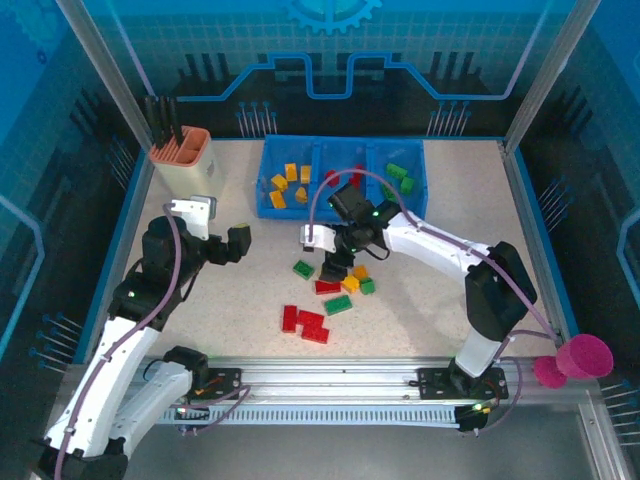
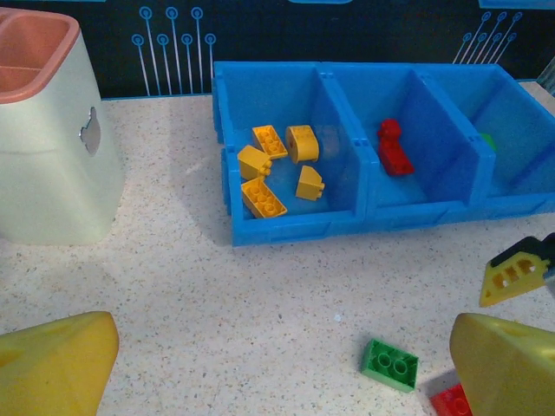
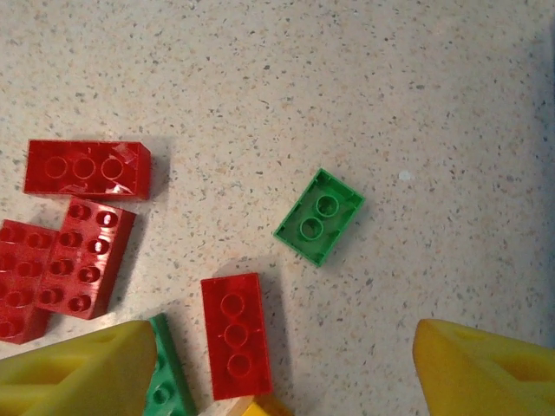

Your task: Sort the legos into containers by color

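Two claws spread, one red brick lined up.
The left gripper [image 1: 238, 243] is hanging empty, fingers apart; the right gripper [image 3: 282, 347], also spread, is hovering over loose red, green and yellow plastic building bricks [image 1: 330, 290] near of the low blue plastic three-compartment tray [image 2: 286, 227]. Its fingers are flanking a red oblong three-stud brick [image 3: 236, 336] across its narrow sides: a straight descent, clearing the green plastic brick [image 3: 169, 373] beside one finger, is looking wisest, then the middle compartment [image 2: 442, 147].

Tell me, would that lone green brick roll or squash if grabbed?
Probably neither. The green brick looks like hard plastic with flat sides, so it should stay stiff and not roll. Its glossy faces might slip slightly in the jaws. Small and hollow-looking, it is likely light, sliding if nudged.
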